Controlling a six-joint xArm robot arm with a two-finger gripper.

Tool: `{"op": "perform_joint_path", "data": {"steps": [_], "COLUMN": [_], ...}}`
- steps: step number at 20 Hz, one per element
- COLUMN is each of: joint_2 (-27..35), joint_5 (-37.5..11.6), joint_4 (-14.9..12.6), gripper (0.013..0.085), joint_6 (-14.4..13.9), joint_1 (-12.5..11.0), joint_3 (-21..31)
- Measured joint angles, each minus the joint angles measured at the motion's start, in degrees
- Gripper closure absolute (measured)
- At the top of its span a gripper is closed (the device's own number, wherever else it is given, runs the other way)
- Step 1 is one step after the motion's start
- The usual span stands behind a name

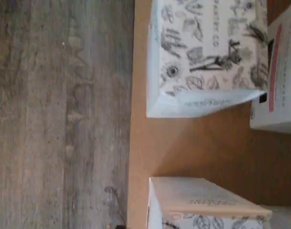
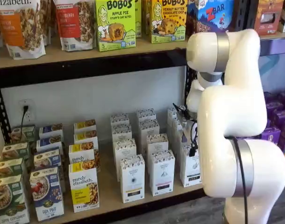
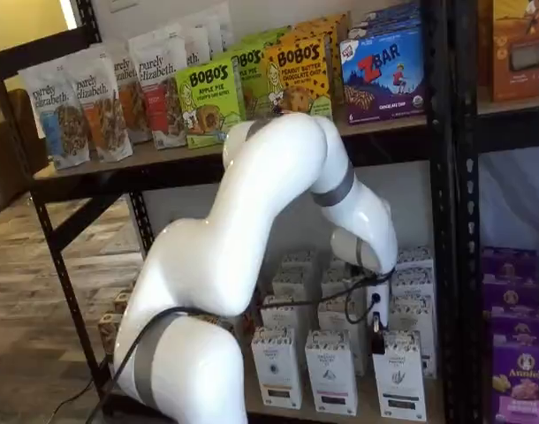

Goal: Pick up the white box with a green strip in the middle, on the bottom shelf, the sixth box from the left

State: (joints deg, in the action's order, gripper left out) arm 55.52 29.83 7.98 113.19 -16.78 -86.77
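The white box stands at the front of the right-most white column on the bottom shelf. It shows a speckled top, a grey emblem and a dark band. It also shows in a shelf view. My gripper hangs just above and left of its top. Only black fingers seen side-on show, with a cable beside them. In a shelf view the gripper is mostly hidden behind my arm. The wrist view shows two speckled white cartons on the tan board. I cannot tell which of them is the task's box.
Like white cartons stand to the left, with more rows behind. Yellow boxes and blue boxes stand further left. Purple boxes fill the neighbouring rack. The upper shelf is close overhead. The wood floor lies in front of the shelf.
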Motion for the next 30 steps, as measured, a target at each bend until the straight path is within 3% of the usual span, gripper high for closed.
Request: {"op": "perform_joint_path", "data": {"steps": [3, 7, 14, 18, 28, 30], "joint_2": [2.51, 5.66, 8.66, 9.7, 11.18, 11.36], "joint_5": [0.82, 2.07, 4.9, 4.99, 2.98, 3.08], "joint_4": [-2.88, -8.87, -15.73, -17.41, -18.6, -18.38], "gripper": [0.013, 0.013, 0.013, 0.013, 0.013, 0.017], "joint_6": [-2.43, -7.54, -13.59, -15.14, -16.43, -16.28], "joint_1": [-0.05, -0.03, 0.26, 0.4, 0.6, 0.64], "joint_3": [-3.15, -7.1, -11.22, -12.11, -12.62, -12.82]}}
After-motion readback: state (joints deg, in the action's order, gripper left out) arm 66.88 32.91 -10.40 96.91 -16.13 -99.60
